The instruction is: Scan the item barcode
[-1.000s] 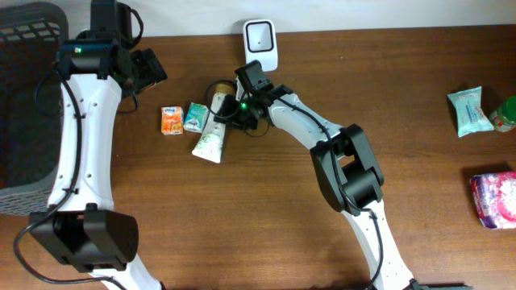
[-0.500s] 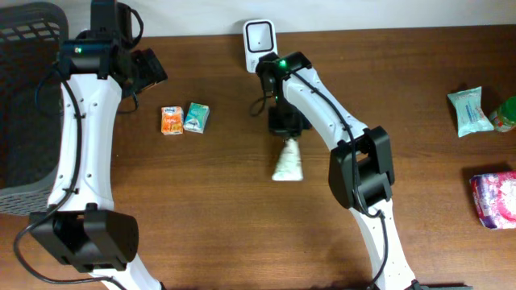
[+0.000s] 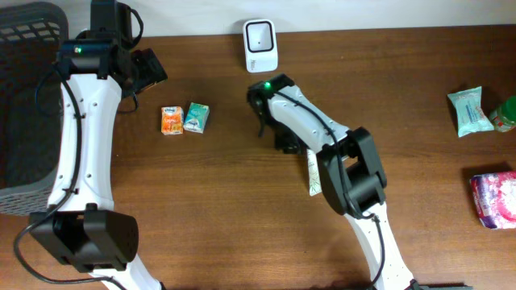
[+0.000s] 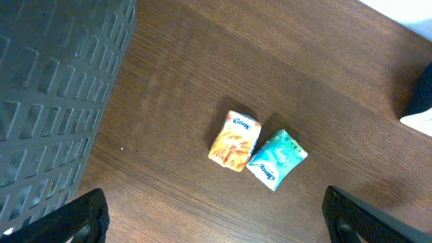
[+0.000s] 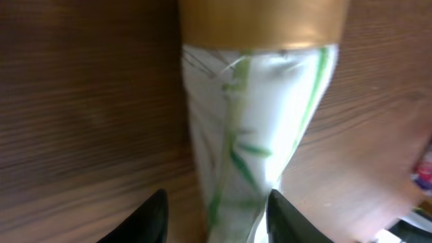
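White soft plastic tube with green leaf print and gold cap (image 5: 250,135) is seen over brown wooden counter (image 3: 201,217), straddled by right end effector (image 5: 217,206); firm hold cannot be told. Judged light, squashy, slippery; best taken near stiff cap. Left end effector (image 4: 216,214) spread wide, empty. Ample free counter around

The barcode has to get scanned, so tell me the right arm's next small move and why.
Probably open the right gripper further, off the white tube. Its fingers straddle the tube with a gap showing on one side, so the tube looks ungripped. It lies on the table, well short of the scanner. A new hold seems needed before lifting it there.
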Controlling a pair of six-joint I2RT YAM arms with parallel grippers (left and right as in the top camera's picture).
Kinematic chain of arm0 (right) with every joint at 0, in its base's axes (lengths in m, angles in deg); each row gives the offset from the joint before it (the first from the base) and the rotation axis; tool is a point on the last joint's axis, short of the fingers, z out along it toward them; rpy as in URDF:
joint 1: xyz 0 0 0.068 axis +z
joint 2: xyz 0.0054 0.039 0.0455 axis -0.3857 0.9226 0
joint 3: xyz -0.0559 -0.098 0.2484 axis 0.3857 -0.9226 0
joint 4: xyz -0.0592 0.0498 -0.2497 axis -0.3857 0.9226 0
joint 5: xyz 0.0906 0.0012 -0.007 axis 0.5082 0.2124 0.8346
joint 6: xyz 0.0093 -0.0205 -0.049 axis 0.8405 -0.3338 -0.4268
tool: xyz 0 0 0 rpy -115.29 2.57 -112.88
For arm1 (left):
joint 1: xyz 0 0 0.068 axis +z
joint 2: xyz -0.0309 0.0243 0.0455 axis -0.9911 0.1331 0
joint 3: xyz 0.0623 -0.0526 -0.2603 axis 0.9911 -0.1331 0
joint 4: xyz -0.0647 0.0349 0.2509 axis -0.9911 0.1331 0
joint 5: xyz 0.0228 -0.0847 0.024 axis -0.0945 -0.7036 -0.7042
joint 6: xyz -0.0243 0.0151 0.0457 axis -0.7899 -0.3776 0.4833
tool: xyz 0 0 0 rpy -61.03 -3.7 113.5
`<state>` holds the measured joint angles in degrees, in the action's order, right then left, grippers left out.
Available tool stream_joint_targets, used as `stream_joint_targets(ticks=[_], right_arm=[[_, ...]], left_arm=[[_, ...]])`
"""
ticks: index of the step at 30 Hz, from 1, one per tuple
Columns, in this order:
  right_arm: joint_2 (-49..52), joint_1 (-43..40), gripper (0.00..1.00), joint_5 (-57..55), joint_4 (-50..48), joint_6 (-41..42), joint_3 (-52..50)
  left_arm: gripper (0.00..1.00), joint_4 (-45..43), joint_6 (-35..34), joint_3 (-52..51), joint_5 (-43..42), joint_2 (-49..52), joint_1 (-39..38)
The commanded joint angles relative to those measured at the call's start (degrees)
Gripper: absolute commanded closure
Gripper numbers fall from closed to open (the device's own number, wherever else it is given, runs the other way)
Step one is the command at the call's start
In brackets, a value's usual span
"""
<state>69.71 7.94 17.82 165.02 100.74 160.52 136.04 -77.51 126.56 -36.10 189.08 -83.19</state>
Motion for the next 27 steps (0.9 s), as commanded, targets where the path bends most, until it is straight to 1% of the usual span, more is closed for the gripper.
stream_joint_targets(ticks=[1,2,3,4,5,6,8,9,12,13,14,16,19,21,22,24,26,27], right_arm=[[0.0,2.1,0.39,3.2,4.5,-3.4,12.0],[0.0,1.8,0.21,3.2,7.1,-4.5,15.8],[0.0,1.3,0.13,3.2,9.3,-4.6,18.3],[0.0,0.2,0.04,4.2,10.8,-7.6,20.3],[-0.2,-1.4,0.01,8.7,10.8,-13.9,20.3],[-0.1,-3.3,0.01,14.0,10.8,-19.4,19.9],[0.0,-7.6,0.01,23.8,10.8,-25.9,18.4],[0.0,-10.9,0.01,27.8,10.8,-27.7,17.5],[0.0,-19.0,0.01,35.2,10.8,-28.0,17.0],[0.0,-20.3,0.01,36.9,10.8,-29.1,17.0],[-0.1,-21.3,0.01,37.1,10.8,-29.4,17.0],[-1.6,-22.1,0.01,37.3,10.8,-27.1,17.0],[-8.6,-20.7,0.01,35.9,10.8,-26.9,15.7],[-14.9,-18.9,0.01,28.8,10.8,-24.6,9.9],[-20.5,-18.2,0.01,23.9,10.7,-22.2,2.2],[-24.7,-18.2,0.01,25.3,8.0,-22.3,-5.2],[-26.9,-18.2,0.01,29.7,-1.4,-24.3,-14.6],[-26.6,-18.3,0.01,31.4,-3.7,-25.7,-16.7]], left_arm=[[0.01,0.1,-0.5,0.0,0.4,0.0,-0.1],[0.01,0.1,-0.5,0.0,0.4,0.0,-0.1],[0.01,0.1,-0.5,0.0,0.4,0.0,-0.1],[0.01,0.1,-0.5,0.0,0.4,0.0,-0.1],[0.01,0.1,-0.5,0.0,0.4,0.0,-0.1],[0.01,0.1,-0.5,0.0,0.4,0.0,-0.1],[0.01,0.1,-0.5,0.0,0.4,0.0,-0.1],[0.01,0.1,-0.5,0.0,0.4,0.0,-0.1],[0.01,0.1,-0.5,0.0,0.4,0.0,-0.1],[0.01,0.1,-0.5,0.0,0.4,0.0,-0.1],[0.01,0.1,-0.5,0.0,0.4,0.0,-0.1],[0.01,0.1,-0.5,0.0,0.4,0.0,-0.1],[0.01,0.1,-0.5,0.0,0.4,0.0,-0.1],[0.01,0.1,-0.5,0.0,0.4,0.0,-0.1],[0.01,0.1,-0.5,0.0,0.4,0.0,-0.1],[0.01,0.1,-0.5,0.0,0.4,0.0,-0.1],[0.01,0.1,-0.5,0.0,0.4,0.0,-0.1],[0.01,0.1,-0.5,0.0,0.4,0.0,-0.1]])
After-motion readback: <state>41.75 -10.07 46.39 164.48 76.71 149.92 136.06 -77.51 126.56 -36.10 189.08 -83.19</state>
